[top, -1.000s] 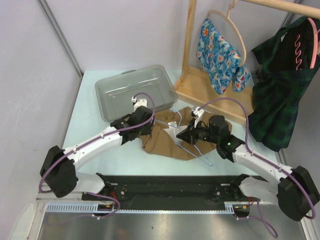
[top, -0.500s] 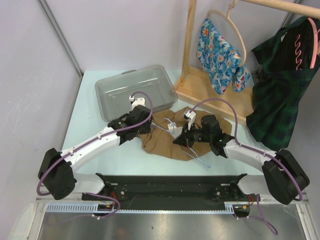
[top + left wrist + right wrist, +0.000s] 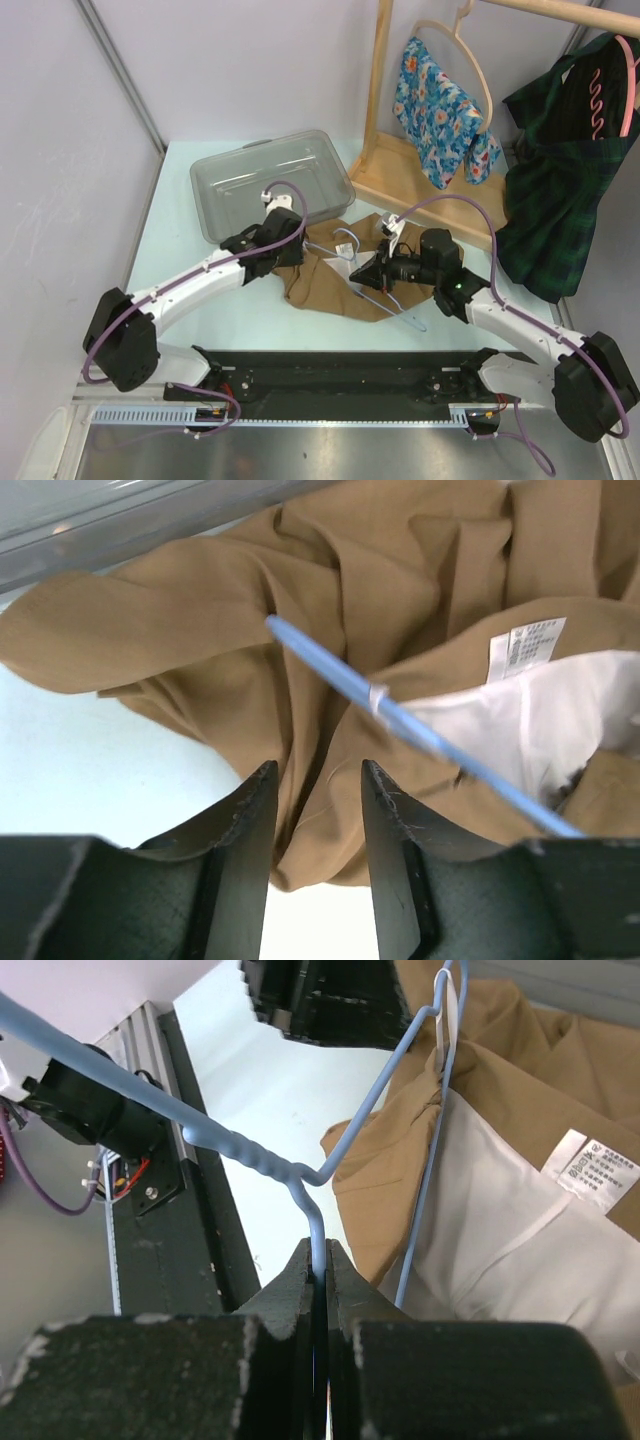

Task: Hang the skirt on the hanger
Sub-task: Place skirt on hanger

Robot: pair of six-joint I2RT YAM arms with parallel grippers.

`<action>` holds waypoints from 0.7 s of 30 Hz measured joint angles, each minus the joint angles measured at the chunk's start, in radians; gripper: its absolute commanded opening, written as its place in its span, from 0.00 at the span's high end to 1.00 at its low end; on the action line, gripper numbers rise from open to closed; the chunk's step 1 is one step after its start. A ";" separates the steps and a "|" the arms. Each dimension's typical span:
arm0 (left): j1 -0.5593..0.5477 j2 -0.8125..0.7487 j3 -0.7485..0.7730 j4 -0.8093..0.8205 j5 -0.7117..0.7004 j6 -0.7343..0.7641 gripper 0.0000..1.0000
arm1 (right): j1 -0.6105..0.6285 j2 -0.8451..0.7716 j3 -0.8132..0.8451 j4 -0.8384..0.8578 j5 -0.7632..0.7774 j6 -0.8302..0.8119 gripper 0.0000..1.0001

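While its jaws stand partly apart with nothing clamped between them, the left gripper [image 3: 312, 815] hangs over the near left edge of the tan skirt [image 3: 300, 630]. A fold of the cloth shows in the gap, and whether the tips touch it cannot be told. The skirt lies crumpled on the worktop [image 3: 240, 300], spreading ahead of that gripper and to its right, its white lining [image 3: 500, 1230] and label [image 3: 527, 645] turned up. A clear plastic bin [image 3: 270, 180] sits just beyond the left gripper. The blue wire hanger [image 3: 420, 730] slants across the skirt ahead of the left gripper and runs to the right gripper [image 3: 322, 1260]. That gripper is closed tight on one arm of the hanger just beside the twist, with the other arm reaching forward over the lining. Well beyond the right gripper stands a wooden rack [image 3: 380, 100] with a floral garment [image 3: 435, 100] and a dark plaid garment [image 3: 560, 190] hanging from it.
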 measured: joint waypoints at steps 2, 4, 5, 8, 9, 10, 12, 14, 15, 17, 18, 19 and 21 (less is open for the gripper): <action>0.002 0.003 -0.010 0.031 0.002 -0.020 0.59 | 0.000 -0.014 0.003 -0.006 -0.008 0.000 1.00; 0.001 -0.003 -0.029 0.073 0.000 -0.037 0.59 | 0.000 -0.015 0.004 -0.013 -0.011 0.000 1.00; 0.001 -0.012 -0.045 0.098 -0.003 -0.041 0.58 | 0.000 -0.014 0.004 -0.018 -0.011 0.000 1.00; 0.002 -0.058 -0.100 0.159 -0.018 -0.053 0.58 | -0.001 -0.013 0.004 -0.029 -0.011 0.001 1.00; 0.002 -0.074 -0.115 0.175 -0.023 -0.055 0.57 | -0.002 -0.012 0.004 -0.030 -0.011 0.001 1.00; 0.002 -0.084 -0.125 0.188 -0.026 -0.055 0.57 | -0.002 -0.011 0.005 -0.030 -0.011 0.003 1.00; 0.002 -0.098 -0.145 0.228 -0.025 -0.055 0.58 | -0.003 -0.011 0.005 -0.030 -0.011 0.008 1.00; 0.002 -0.104 -0.167 0.275 -0.023 -0.055 0.61 | -0.005 -0.011 0.005 -0.030 -0.011 0.014 1.00; 0.003 -0.108 -0.183 0.300 -0.021 -0.055 0.62 | -0.005 -0.011 0.005 -0.030 -0.011 0.017 1.00; 0.003 -0.120 -0.218 0.344 -0.017 -0.055 0.66 | -0.006 -0.011 0.005 -0.030 -0.011 0.019 1.00; 0.003 -0.126 -0.235 0.367 -0.016 -0.055 0.66 | -0.007 -0.011 0.005 -0.030 -0.011 0.019 1.00; 0.003 -0.127 -0.243 0.381 -0.014 -0.055 0.68 | -0.007 -0.011 0.005 -0.030 -0.011 0.019 1.00; 0.005 -0.127 -0.255 0.417 -0.005 -0.055 0.69 | -0.007 -0.011 0.005 -0.030 -0.011 0.023 1.00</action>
